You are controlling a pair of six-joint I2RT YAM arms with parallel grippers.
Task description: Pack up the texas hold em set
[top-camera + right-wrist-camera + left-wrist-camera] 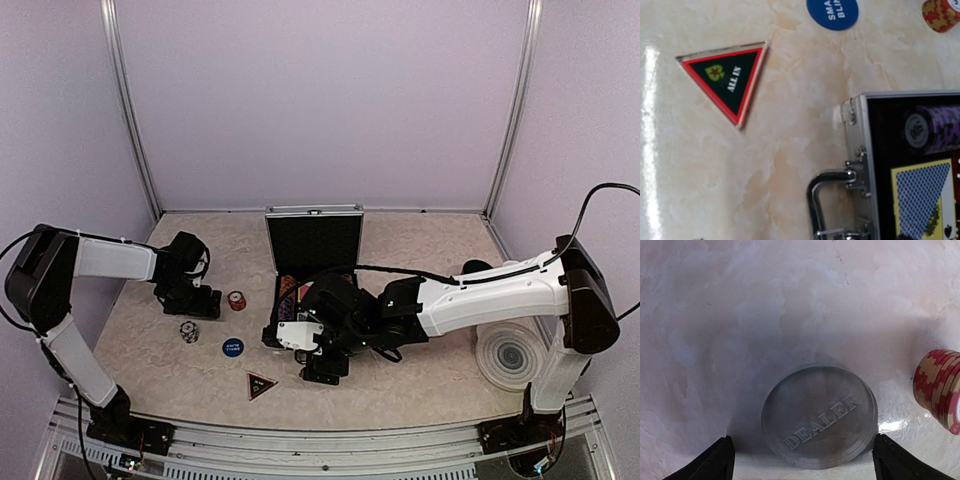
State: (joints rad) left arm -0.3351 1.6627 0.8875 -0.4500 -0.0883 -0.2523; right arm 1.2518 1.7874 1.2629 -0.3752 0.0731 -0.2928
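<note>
Case [313,240] — silver-edged, black-lined, rectangular

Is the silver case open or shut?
Open. The silver case has its lid standing up at the back; purple chips and a blue card deck show inside.

the desk [430,250] is a pale beige slab with marbled veining, set inside a small booth. a plain lilac back wall [320,100] stands at 12 o'clock, with a matching left wall [50,110] at 9 o'clock and a right wall [590,90] at 3 o'clock. slim metal posts [130,110] mark the back corners. an aluminium rail [330,445] runs along 6 o'clock. the light is soft and even. a white glare streak [650,140] lies on the desk in the right wrist view.
</note>
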